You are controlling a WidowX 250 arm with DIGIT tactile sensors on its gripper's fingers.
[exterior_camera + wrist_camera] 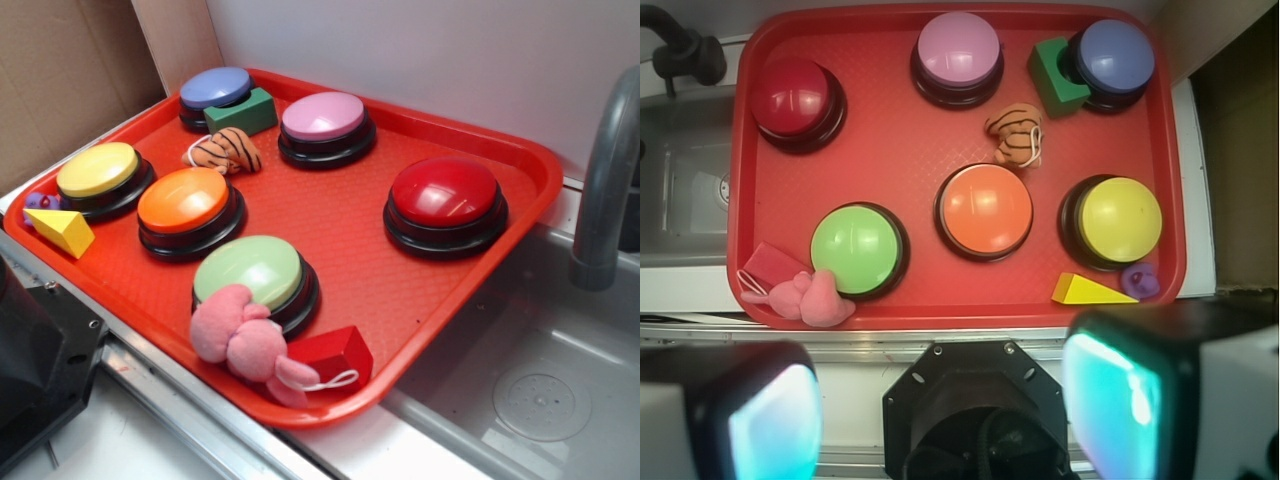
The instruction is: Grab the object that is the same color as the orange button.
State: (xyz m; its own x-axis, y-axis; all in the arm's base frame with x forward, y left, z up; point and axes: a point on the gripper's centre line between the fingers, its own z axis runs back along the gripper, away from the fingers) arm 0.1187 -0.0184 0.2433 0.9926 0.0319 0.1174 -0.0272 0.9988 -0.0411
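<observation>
The small orange plush tiger (225,151) lies on the red tray (420,290) between the orange button (187,203) and the pink-topped button. In the wrist view the tiger (1014,135) sits just above and right of the orange button (985,209). My gripper (940,415) is open and empty, high above the tray's near edge, well apart from the tiger. Its two cyan-padded fingers (1110,400) frame the bottom of the wrist view. The gripper's jaws do not show in the exterior view.
On the tray are yellow (100,172), blue (215,92), pink (324,122), red (446,197) and green (255,275) buttons, a green block (243,112), a yellow wedge (62,230), a small purple toy (1140,279), a pink plush (245,340) and a red block (330,357). A sink and faucet (605,180) lie to the right.
</observation>
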